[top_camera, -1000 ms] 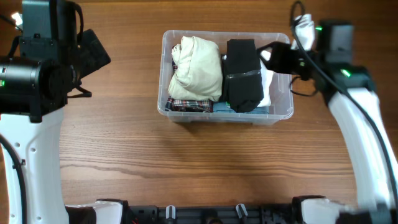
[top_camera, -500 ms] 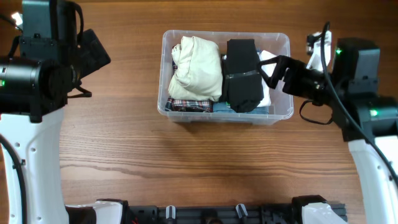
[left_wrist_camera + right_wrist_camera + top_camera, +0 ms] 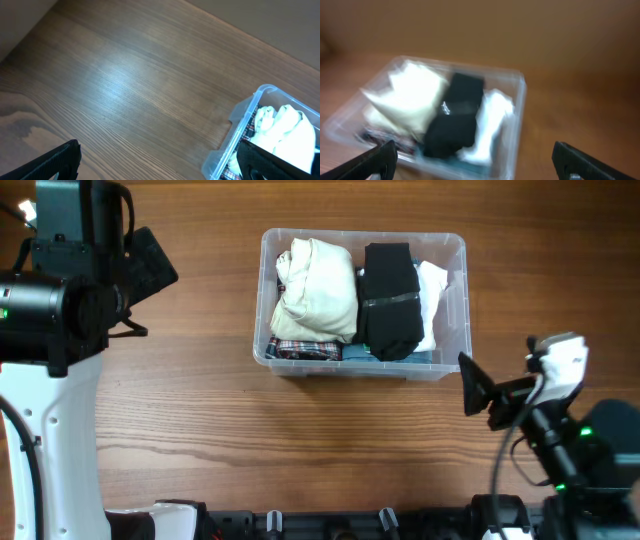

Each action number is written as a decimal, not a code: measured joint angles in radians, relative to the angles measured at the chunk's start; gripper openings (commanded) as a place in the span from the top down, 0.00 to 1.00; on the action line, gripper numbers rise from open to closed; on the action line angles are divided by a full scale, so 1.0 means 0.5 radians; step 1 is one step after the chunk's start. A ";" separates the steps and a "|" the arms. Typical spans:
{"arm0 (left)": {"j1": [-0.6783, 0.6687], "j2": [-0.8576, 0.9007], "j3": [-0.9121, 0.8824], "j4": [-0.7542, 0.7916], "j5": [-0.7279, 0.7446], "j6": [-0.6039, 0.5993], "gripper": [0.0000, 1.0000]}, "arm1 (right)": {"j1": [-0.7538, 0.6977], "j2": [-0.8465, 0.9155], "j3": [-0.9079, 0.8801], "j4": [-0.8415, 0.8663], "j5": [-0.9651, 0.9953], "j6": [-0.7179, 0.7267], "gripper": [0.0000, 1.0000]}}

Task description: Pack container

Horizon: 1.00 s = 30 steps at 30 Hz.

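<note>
The clear container stands at the table's back middle. It holds a cream garment, a black garment, a white garment and plaid cloth. It also shows in the left wrist view and, blurred, in the right wrist view. My left gripper is open and empty, raised left of the container. My right gripper is open and empty, in front of the container's right corner, apart from it.
The wooden table runs around the container. The left arm's white body stands along the left side. The right arm's base sits at the front right corner.
My right arm has pulled back from the container's right end toward the front right of the table, empty. The left arm and the clothes have not moved.
</note>
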 measured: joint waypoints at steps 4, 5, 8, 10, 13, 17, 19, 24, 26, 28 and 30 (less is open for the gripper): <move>0.000 0.000 0.000 -0.002 -0.001 0.000 0.00 | -0.039 -0.446 -0.638 0.185 0.031 -0.013 0.00; 0.000 0.000 0.000 0.001 0.000 0.000 0.00 | -0.038 -0.546 -0.745 0.188 0.031 -0.014 0.00; 0.000 0.000 0.000 0.000 0.000 0.000 0.00 | -0.039 -0.797 -0.972 0.214 0.029 -0.010 0.00; 0.000 0.000 0.000 0.000 0.000 0.000 0.00 | -0.039 -0.890 -1.054 0.233 0.029 -0.006 0.00; 0.000 0.000 0.000 -0.001 0.000 0.000 0.00 | -0.038 -0.927 -1.189 0.254 0.029 -0.006 0.00; 0.000 0.000 0.000 -0.001 0.000 0.000 0.00 | -0.038 -0.927 -1.309 0.292 0.030 -0.005 0.00; 0.000 0.000 0.000 -0.001 0.000 0.000 0.00 | -0.038 -0.927 -1.309 0.307 0.030 -0.005 0.00; 0.000 0.000 0.000 -0.001 0.000 0.000 0.00 | -0.038 -0.927 -1.309 0.307 0.030 -0.005 0.00; 0.000 0.000 0.000 -0.001 0.000 0.000 0.00 | -0.038 -0.927 -1.309 0.307 0.029 -0.005 0.00; 0.000 0.000 0.000 -0.001 0.000 0.000 0.00 | -0.038 -0.927 -1.309 0.307 0.029 -0.005 0.00; 0.000 0.000 0.000 -0.001 0.000 0.000 0.00 | -0.038 -0.927 -1.309 0.307 0.029 -0.005 0.00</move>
